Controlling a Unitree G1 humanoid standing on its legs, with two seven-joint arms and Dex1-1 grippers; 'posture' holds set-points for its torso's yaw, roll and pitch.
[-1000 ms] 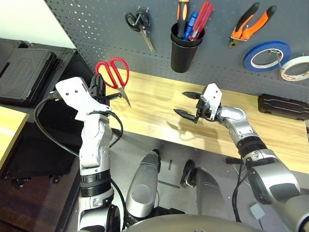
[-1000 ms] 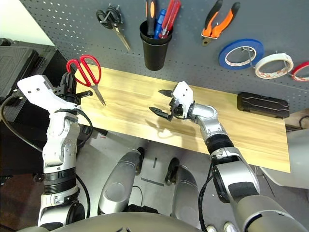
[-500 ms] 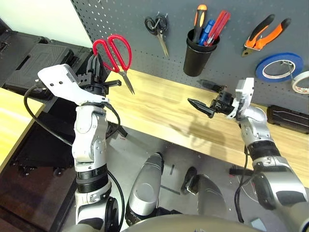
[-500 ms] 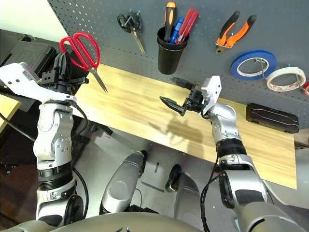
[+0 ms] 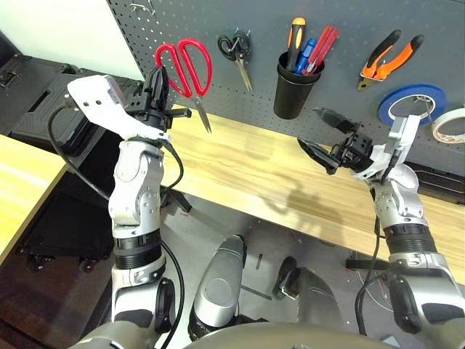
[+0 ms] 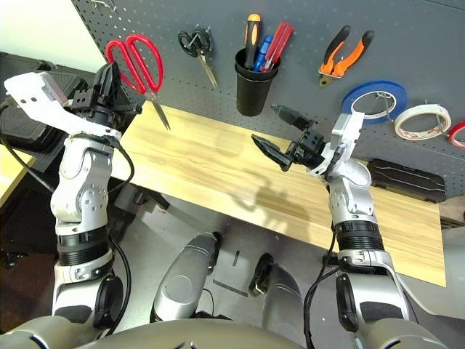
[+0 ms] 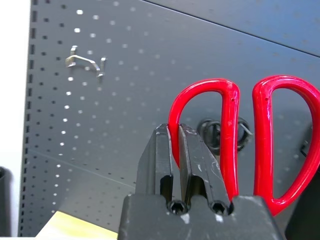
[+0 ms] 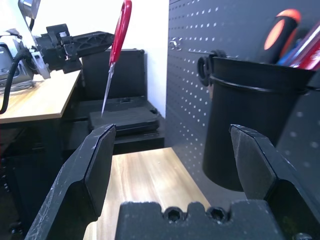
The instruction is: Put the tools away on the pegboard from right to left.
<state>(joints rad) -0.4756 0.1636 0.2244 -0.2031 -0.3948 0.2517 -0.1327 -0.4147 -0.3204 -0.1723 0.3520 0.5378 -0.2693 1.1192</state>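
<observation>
My left gripper pinches the red-handled scissors
I have its black fingers closed on one handle loop, the blades pointing down, in front of the dark grey perforated pegboard. My right gripper stands wide open, nothing between its fingers, near the black cylindrical cup.

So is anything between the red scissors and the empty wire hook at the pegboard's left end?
Nothing visible stands between the red-handled scissors, gripped in the left gripper, and the bare wire hook; only open pegboard shows there.
</observation>
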